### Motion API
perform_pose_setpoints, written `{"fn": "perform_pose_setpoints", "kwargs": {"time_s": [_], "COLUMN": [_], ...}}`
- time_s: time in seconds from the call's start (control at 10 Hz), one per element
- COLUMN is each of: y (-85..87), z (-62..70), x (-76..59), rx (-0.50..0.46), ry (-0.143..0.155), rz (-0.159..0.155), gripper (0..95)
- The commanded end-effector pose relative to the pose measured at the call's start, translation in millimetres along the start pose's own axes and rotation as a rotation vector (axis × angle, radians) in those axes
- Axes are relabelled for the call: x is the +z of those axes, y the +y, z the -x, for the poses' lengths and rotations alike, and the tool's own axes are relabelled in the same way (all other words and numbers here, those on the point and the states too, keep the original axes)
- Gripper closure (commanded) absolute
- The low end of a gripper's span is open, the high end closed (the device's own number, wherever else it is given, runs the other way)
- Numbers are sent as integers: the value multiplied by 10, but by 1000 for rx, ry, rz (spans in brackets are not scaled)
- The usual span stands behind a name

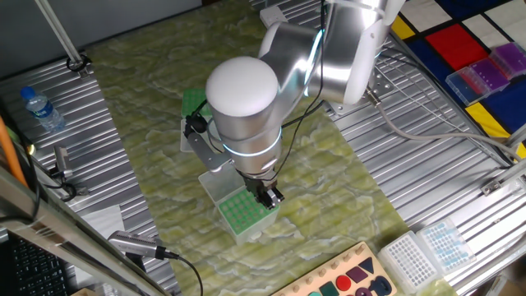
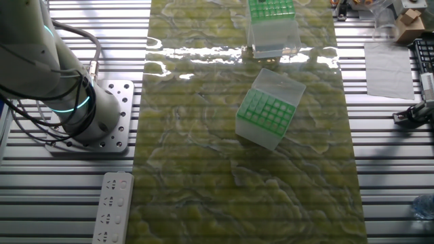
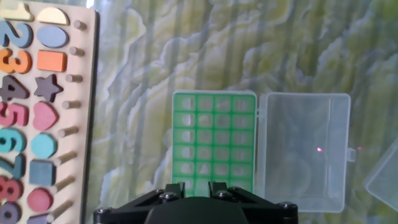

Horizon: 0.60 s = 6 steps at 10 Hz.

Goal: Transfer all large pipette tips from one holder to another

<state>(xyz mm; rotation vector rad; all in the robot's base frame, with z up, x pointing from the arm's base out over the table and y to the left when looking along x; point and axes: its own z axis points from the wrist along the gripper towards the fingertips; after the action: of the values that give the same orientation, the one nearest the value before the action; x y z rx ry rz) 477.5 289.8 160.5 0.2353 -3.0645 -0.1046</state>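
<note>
Below gripper [image 1: 271,197], green tip holder [image 3: 213,142]

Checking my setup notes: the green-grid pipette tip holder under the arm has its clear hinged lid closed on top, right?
Not quite: the clear hinged lid is flipped open, lying flat beside the green-grid pipette tip holder. The hand view shows it, with the grid uncovered.

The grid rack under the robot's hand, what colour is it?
Bright green grid rack, clearest in the hand view.

Gripper [image 1: 268,197] hovers right above the near holder [image 3: 214,142]; its open lid [image 3: 304,151] lies just right, puzzle board [image 3: 38,106] far left.
</note>
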Motion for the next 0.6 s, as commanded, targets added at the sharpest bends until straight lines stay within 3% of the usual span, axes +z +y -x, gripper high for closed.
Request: {"fn": "perform_pose_setpoints", "kwargs": {"time_s": [0.1,0.3,0.4,0.6], "y": [-2,-16,-20,-24], "z": [14,18,17,13], "x": [29,82,95,104], "rx": [-3,-9,-12,-15], "ry": [-2,-6,-6,-5], "rz": [-4,-8,-8,-10], "gripper": [570,570,760,760]}}
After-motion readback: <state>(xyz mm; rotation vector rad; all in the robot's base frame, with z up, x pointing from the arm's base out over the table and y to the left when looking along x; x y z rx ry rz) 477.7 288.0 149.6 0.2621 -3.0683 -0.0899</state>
